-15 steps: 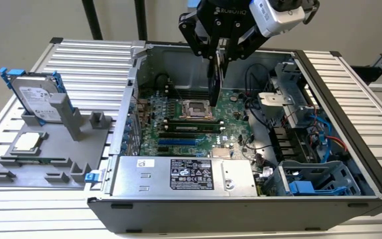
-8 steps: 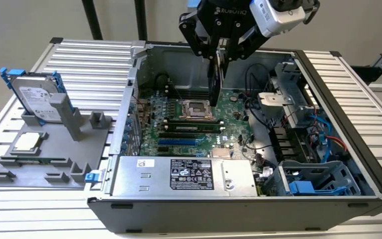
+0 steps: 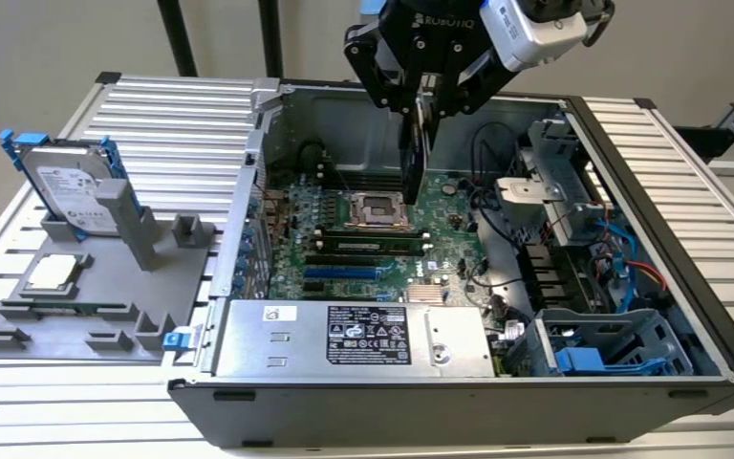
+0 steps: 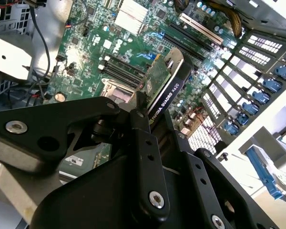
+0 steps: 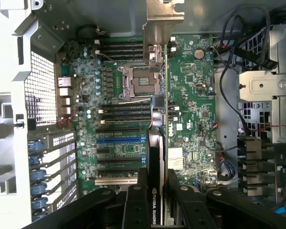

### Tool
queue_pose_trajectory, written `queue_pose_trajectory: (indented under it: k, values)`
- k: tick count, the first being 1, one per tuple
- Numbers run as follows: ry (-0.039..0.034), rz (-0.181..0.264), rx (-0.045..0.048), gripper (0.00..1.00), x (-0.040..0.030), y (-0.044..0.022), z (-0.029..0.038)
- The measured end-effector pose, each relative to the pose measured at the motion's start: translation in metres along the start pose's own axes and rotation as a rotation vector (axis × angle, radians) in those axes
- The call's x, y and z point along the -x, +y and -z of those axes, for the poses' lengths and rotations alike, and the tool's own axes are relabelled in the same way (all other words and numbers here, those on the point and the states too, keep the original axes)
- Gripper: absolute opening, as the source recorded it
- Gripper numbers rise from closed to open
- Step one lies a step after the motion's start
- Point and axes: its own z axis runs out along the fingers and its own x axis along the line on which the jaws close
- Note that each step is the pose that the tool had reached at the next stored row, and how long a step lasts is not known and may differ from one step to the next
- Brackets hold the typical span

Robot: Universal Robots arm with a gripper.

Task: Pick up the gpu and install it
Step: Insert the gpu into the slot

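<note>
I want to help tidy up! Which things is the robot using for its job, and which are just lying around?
For the job: the gpu, held by the gripper; the motherboard below it, in the computer case.
Just lying about: the hard drive and the processor chip on the grey tray.

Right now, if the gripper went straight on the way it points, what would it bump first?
Probably the motherboard. The gripper is shut on the gpu, and the card's edge leads, hanging over the board near the processor socket; exact spot unclear.
</note>
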Motion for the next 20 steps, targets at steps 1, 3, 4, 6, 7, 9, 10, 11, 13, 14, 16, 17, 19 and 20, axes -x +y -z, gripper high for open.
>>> queue_pose_trajectory:
  k: [1, 3, 4, 6, 7, 9, 10, 11, 13, 14, 16, 17, 19, 20]
  values:
    - [0.0, 0.0, 0.0, 0.0, 0.0, 0.0, 0.0]
    - [0.0, 0.0, 0.0, 0.0, 0.0, 0.0, 0.0]
    - [0.0, 0.0, 0.0, 0.0, 0.0001, 0.0, 0.0]
    - [0.0, 0.0, -0.0001, 0.0, 0.0001, 0.0, 0.0]
    - [0.0, 0.0, 0.0, 0.0, 0.0001, 0.0001, 0.0]
    - [0.0, 0.0, 0.0, 0.0, 0.0001, 0.0001, 0.0]
    - [0.0, 0.0, 0.0, 0.0, 0.0001, 0.0001, 0.0]
    - [0.0, 0.002, 0.0, 0.0, 0.0001, 0.0001, 0.0]
    - [0.0005, 0.01, 0.0002, 0.0, 0.0, 0.0001, 0.0]
    - [0.0007, 0.015, 0.0003, 0.0, 0.0, 0.0001, 0.0]
    - [0.0013, 0.029, 0.0005, 0.0, 0.0001, 0.0001, 0.0]
    - [0.0017, 0.036, 0.0006, 0.0, 0.0001, 0.0001, 0.0]
    - [0.0024, 0.05, 0.0008, 0.0, 0.0001, 0.0001, 0.0]
    - [0.0027, 0.057, 0.0009, 0.0, 0.0001, 0.0001, 0.0]
